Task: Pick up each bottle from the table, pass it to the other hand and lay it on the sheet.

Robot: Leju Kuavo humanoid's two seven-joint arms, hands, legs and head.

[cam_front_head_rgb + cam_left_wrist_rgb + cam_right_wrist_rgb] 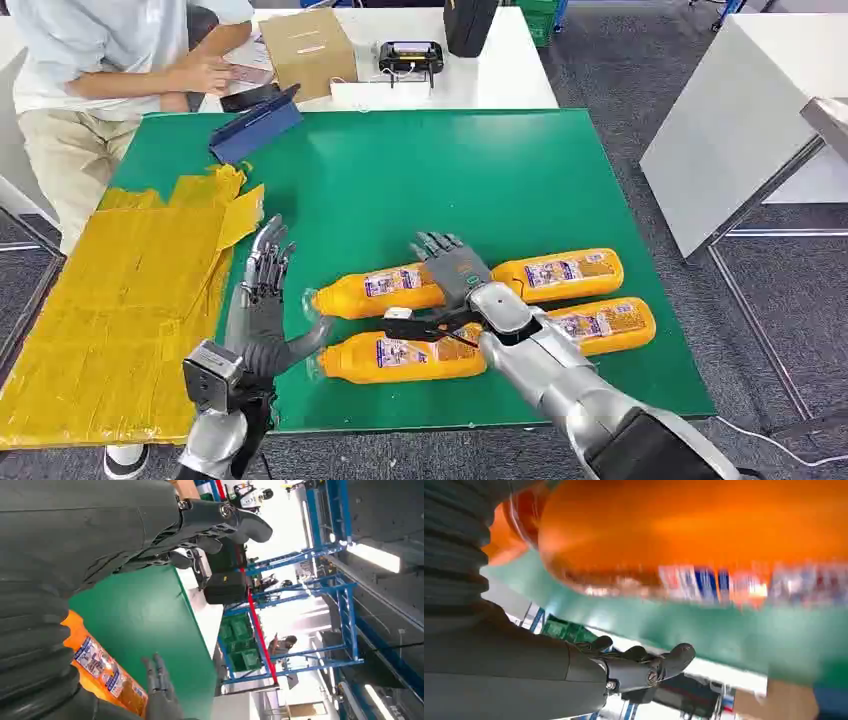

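I see four orange bottles (400,355) full of juice lying on my green table (480,170). My right hand (455,275) and left hand (262,290) are spread, holding nothing.

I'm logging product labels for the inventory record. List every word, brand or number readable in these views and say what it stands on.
None can be read.
Orange bottles: printed labels with blue and white marks, too small in the head view, blurred in the right wrist view.
Cardboard box: a pale sticker, illegible.
Black device on the white table: no readable text.
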